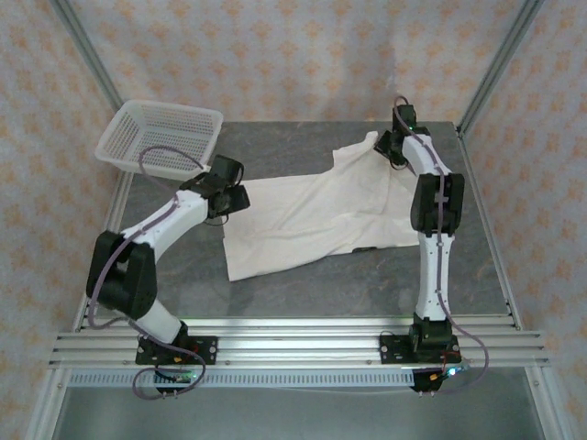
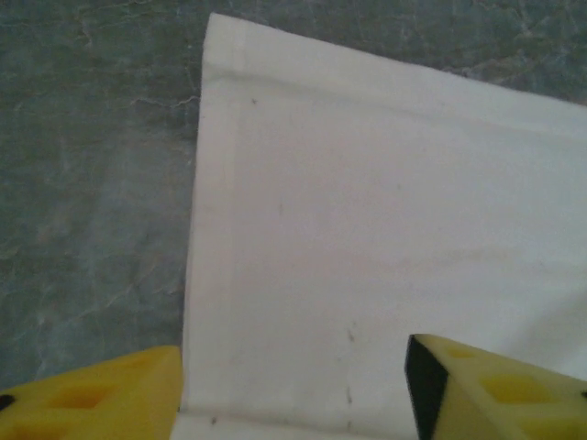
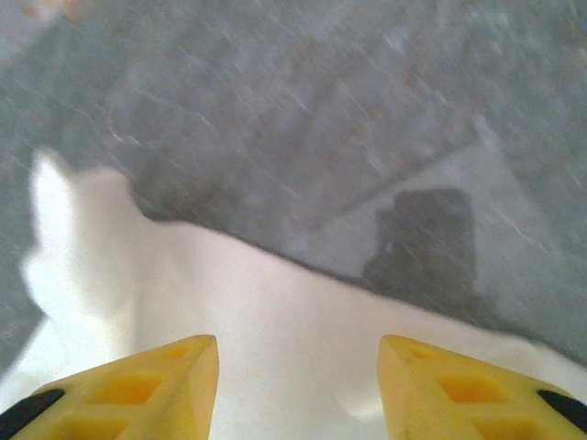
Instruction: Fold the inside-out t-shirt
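T-shirt (image 1: 312, 218) plain cream-white with a small dark tag (image 1: 363, 249); table (image 1: 367, 293) dark grey, marbled with pale veins. Basket (image 1: 163, 137) white mesh, walls (image 1: 275, 55) pale cream with a repeating orange floral motif, frame rails (image 1: 303, 335) silver. Arms (image 1: 170, 220) white with black joints and purplish cables, left fingers (image 2: 92, 399) and right fingers (image 3: 138, 390) yellow with black patches.

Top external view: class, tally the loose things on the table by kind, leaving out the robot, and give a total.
T-shirt: 1
Mesh basket: 1
Total: 2
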Controlling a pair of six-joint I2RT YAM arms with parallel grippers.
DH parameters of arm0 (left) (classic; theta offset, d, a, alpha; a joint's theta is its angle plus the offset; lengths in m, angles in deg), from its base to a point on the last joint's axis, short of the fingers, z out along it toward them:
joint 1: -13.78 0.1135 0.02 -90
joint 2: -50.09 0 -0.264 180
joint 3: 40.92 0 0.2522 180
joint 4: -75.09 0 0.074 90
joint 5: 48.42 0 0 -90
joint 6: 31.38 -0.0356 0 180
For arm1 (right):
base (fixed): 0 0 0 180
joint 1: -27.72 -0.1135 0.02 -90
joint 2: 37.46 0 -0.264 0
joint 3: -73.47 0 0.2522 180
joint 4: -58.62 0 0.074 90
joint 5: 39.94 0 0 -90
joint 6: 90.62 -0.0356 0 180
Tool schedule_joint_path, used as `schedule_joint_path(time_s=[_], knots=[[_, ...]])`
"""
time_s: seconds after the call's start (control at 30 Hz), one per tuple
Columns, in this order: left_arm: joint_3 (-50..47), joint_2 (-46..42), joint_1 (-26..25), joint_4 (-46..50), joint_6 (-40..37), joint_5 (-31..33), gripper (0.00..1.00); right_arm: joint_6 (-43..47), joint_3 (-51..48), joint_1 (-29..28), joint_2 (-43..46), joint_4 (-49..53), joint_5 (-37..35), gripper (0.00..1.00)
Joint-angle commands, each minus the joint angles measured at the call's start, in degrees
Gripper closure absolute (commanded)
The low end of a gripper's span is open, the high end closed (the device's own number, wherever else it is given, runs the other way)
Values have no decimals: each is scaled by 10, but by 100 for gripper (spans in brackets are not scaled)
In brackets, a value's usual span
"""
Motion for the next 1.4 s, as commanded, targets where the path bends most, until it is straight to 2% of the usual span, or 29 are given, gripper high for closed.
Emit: schedule_joint_path(time_s=[0.0,0.13,0.17,0.33,0.4,0.43,0.5,0.57,0.63,0.77,0.87,0.97,1.2,1.27,1.37], knots=[[31,37,-6,10,14,-30,59,9,-68,13,66,5,8,55],[37,77,-7,-7,20,-61,98,12,-211,21,149,-68,8,66],[42,84,-7,-6,18,-61,100,9,-236,26,165,-80,11,67],[64,130,-7,-1,14,-53,100,-3,-340,47,244,-102,16,68],[74,154,-7,8,26,-28,100,-9,-400,54,282,-123,7,69],[84,167,-5,17,35,-14,100,-16,-423,57,294,-126,3,72],[108,202,-1,43,51,28,100,-42,-471,70,311,-127,-5,86],[124,219,1,57,67,64,100,-67,-507,83,319,-122,-3,96],[138,235,4,65,85,88,100,-96,-534,96,320,-109,-4,100],[160,263,12,100,117,105,100,-125,-551,111,306,-52,-13,100],[144,264,20,101,128,107,100,-143,-582,118,320,-33,-30,100],[104,244,29,79,130,97,100,-160,-642,123,378,-37,-65,100],[-4,183,30,6,120,41,100,-168,-733,124,439,-18,-79,100],[-33,166,27,-23,113,16,100,-170,-762,124,454,-34,-64,100],[-57,105,22,-43,99,7,100,-158,-772,125,510,-29,-58,100]])
